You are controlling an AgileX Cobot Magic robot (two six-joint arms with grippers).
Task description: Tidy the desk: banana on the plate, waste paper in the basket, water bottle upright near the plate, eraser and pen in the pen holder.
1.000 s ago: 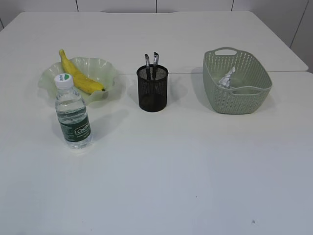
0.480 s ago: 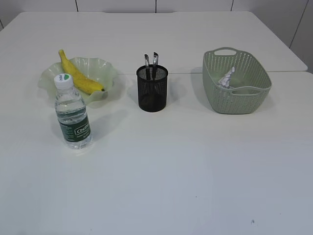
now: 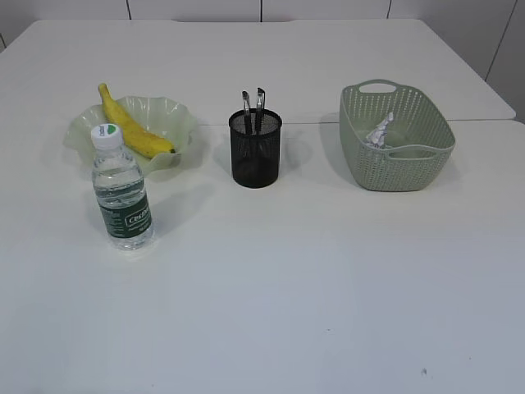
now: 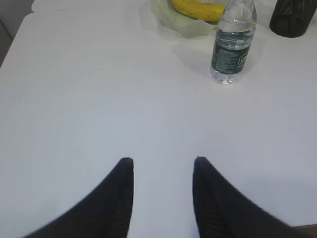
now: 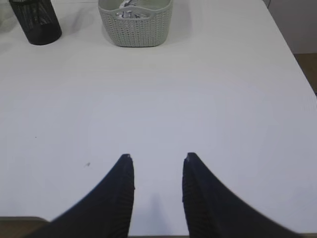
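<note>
- One banana (image 3: 135, 130) lies on the single pale green ruffled plate (image 3: 176, 115) at the left rear of the white worktop (image 3: 287, 287); its stem end sticks out past the plate's back rim.
- One clear water bottle (image 3: 121, 191) with a white cap and green label stands upright just in front of the plate, close to its front edge.
- One black mesh pen holder (image 3: 255, 148) stands mid-worktop, between plate and basket, apart from both.
- Two pens (image 3: 253, 103) stand up out of the holder side by side; the eraser cannot be made out through the mesh.
- One grey-green woven basket (image 3: 395, 138) with two handle cut-outs sits at the right; one crumpled wad of waste paper (image 3: 380, 131) lies inside it.
- The left pincer (image 4: 162, 161) hangs over bare worktop with its two dark fingers spread apart, holding nothing, well clear of the bottle.
- The right pincer (image 5: 156, 157) is likewise parted and empty above bare worktop, well apart from the basket and holder.
</note>
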